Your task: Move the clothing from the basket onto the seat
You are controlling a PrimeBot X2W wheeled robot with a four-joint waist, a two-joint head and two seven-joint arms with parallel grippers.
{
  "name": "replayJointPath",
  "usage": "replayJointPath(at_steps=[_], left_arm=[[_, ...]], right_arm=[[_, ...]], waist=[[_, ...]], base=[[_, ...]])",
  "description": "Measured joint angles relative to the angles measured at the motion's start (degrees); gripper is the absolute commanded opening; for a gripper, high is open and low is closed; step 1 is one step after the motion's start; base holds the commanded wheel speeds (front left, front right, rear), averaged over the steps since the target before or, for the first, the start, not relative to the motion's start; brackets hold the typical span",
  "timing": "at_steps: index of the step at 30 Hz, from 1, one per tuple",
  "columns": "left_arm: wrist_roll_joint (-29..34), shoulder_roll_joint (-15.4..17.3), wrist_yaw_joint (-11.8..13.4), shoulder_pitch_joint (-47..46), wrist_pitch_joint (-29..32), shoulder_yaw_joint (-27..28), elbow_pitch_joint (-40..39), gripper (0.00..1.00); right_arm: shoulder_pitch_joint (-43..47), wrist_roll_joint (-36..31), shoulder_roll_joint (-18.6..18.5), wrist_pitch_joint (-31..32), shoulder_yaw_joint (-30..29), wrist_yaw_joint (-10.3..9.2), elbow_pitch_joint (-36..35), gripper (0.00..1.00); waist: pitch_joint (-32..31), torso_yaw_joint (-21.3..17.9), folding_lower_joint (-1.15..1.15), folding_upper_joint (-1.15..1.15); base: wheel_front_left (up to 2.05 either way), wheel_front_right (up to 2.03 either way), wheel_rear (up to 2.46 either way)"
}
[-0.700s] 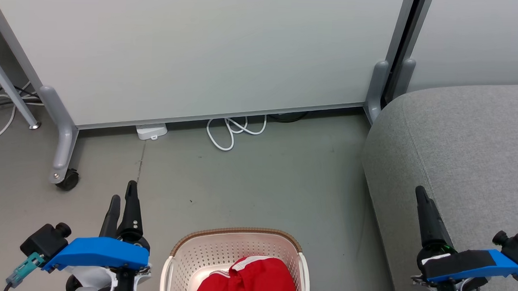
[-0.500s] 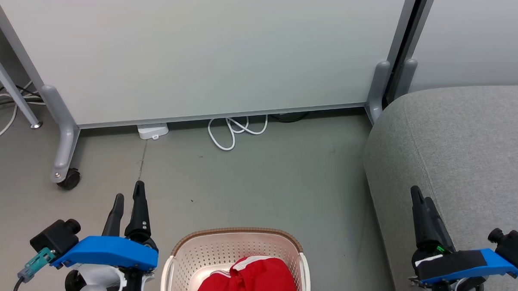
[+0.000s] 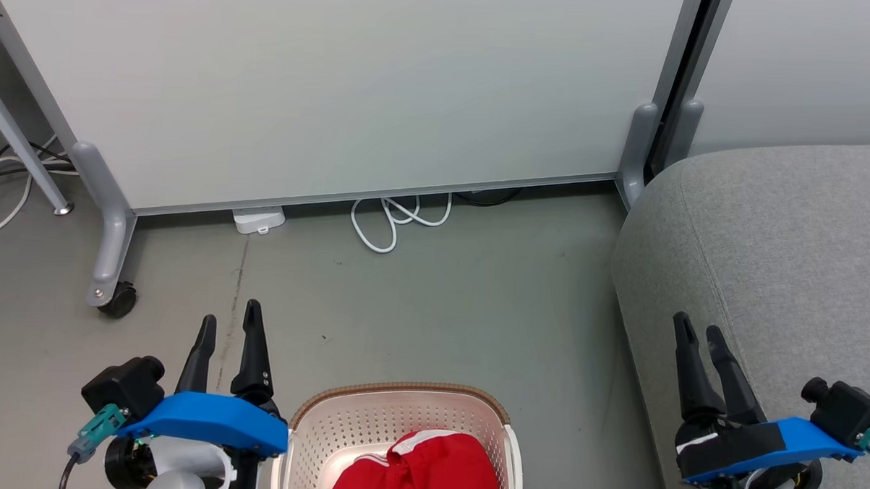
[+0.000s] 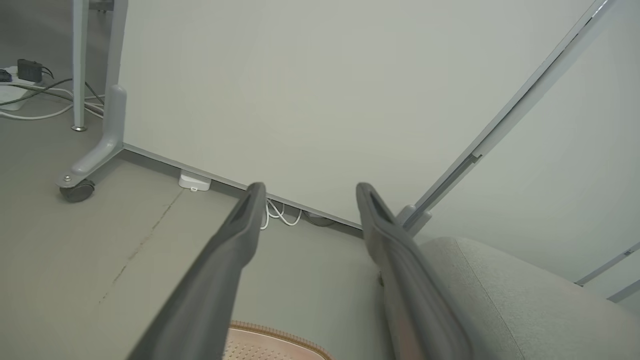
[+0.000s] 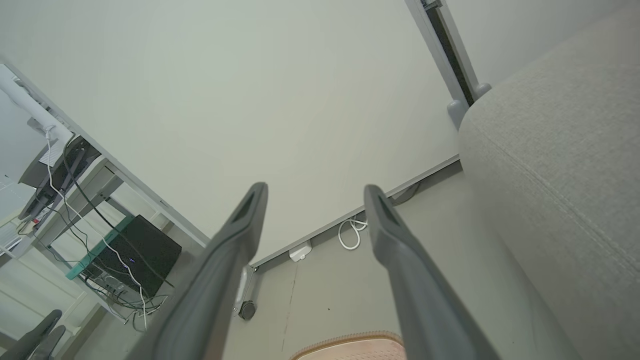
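My left hand [image 3: 231, 312] hovers above the floor [image 3: 440, 302] just left of the basket [image 3: 399, 387], its fingers apart and empty. My right hand [image 3: 697, 324] hangs over the edge of the seat [image 3: 783, 235], fingers also apart. The red clothing [image 3: 431, 472] lies bunched inside the basket, which stands on the floor near the seat.

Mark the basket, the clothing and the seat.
basket [image 3: 400, 386], head view, far side of its brown rim.
clothing [image 3: 438, 470], head view, red fabric heaped in the basket.
seat [image 3: 790, 242], head view, grey top surface.
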Motion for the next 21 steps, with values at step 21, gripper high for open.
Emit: replayJointPath(at_steps=[21], left_arm=[[12.2, 0.6, 2.4, -1.1, -3.2, -3.7, 0.0, 1.0]], right_arm=[[-0.1, -13.1, 0.0, -3.2, 1.6, 0.07, -0.4, 1.0]], waist=[[0.3, 0.4, 0.0, 0.0]], base=[[0.0, 0.0, 0.0]])
